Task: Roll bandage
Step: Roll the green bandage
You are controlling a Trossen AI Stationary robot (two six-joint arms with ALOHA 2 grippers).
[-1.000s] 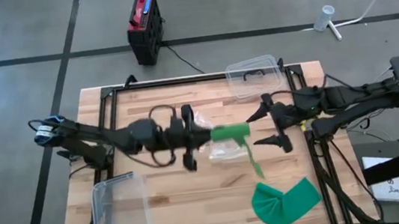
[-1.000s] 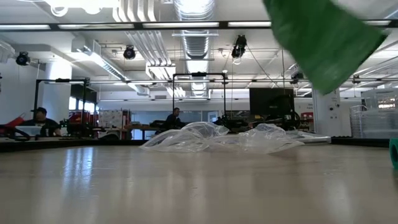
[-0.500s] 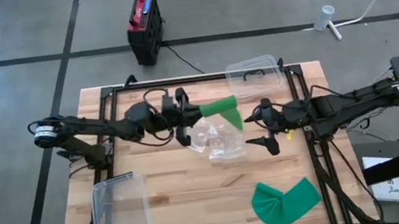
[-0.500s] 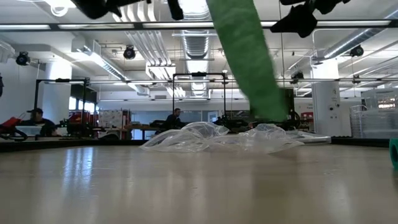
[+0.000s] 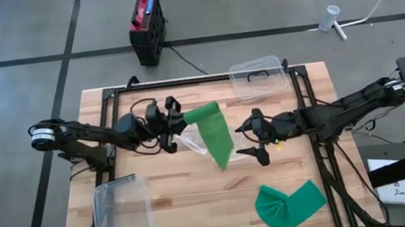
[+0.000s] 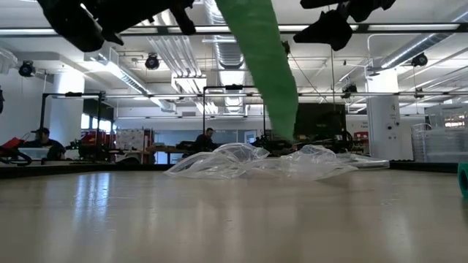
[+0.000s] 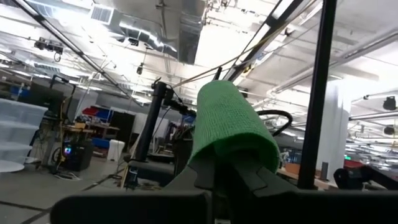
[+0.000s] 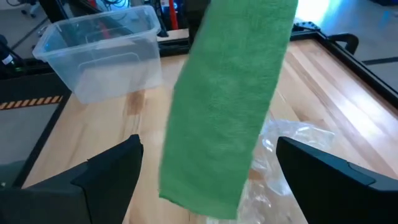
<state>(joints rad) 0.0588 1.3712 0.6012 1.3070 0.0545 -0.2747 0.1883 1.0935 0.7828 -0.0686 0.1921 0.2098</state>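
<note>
A green bandage strip (image 5: 216, 136) hangs from my left gripper (image 5: 179, 122), which is shut on its upper end at the table's middle. In the low view the strip (image 6: 262, 58) drops from the picture's top to just above a crumpled clear plastic bag (image 6: 256, 161). My right gripper (image 5: 253, 140) stands open just right of the strip. In the right wrist view the strip (image 8: 230, 99) hangs ahead of its gripper (image 8: 208, 149), between the two spread fingers, without touching them. A second green bandage (image 5: 289, 203) lies folded flat at the near right. My left gripper pinches the strip's upper end (image 7: 231, 146) between its shut fingers (image 7: 217, 180). The cloth is wound into a roll that sticks out past the fingertips. The fingers come from the table's left and slant upward. The strip hangs slack below them, its lower end (image 6: 281, 131) clear of the table.
A clear container (image 5: 259, 76) stands at the far edge and another (image 5: 122, 214) at the near left corner. The plastic bag (image 5: 194, 141) lies under the strip. A dark frame (image 5: 116, 96) runs round the table. People sit far off in the room behind.
My left gripper has drawn back toward the table's left edge and tipped its fingers upward, still shut on the bandage. The strip, which trailed toward the near right, now hangs broad and free. My right gripper has moved left toward the strip and sunk, staying open.
</note>
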